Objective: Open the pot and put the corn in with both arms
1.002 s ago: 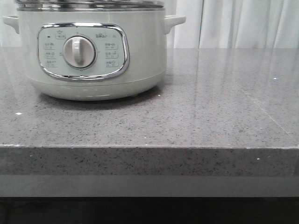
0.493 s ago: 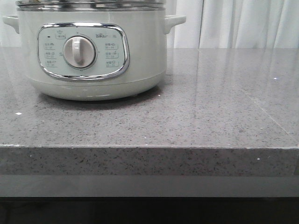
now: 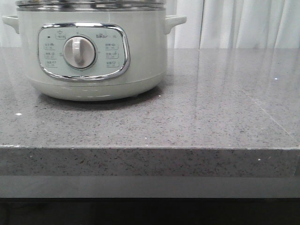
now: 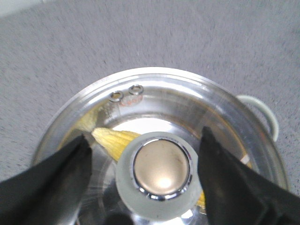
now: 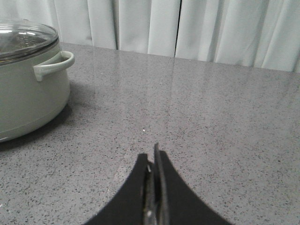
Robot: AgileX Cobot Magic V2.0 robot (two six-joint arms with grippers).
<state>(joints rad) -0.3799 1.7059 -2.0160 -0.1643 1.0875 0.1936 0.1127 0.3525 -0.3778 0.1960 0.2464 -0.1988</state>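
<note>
With my left gripper (image 4: 159, 176) spread wide at three and nine o'clock of the lid knob (image 4: 161, 167), corn (image 4: 115, 142) already under glass, and my right gripper (image 5: 153, 187) pressed together and empty, a careless lift could snag the knob and drag the lid (image 4: 187, 101) askew on the pot (image 3: 93, 56).

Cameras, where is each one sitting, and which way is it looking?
Front view: sits low at the counter's near edge, looking forward at the pot and curtains; no arm shows.
Left wrist view: sits on the left arm, looking straight down on the lid knob and the corn under the glass lid; open jaws of the left gripper flank the knob.
Right wrist view: sits low over the counter, facing the curtains; the right gripper shows, shut.
All three views share the pot.
</note>
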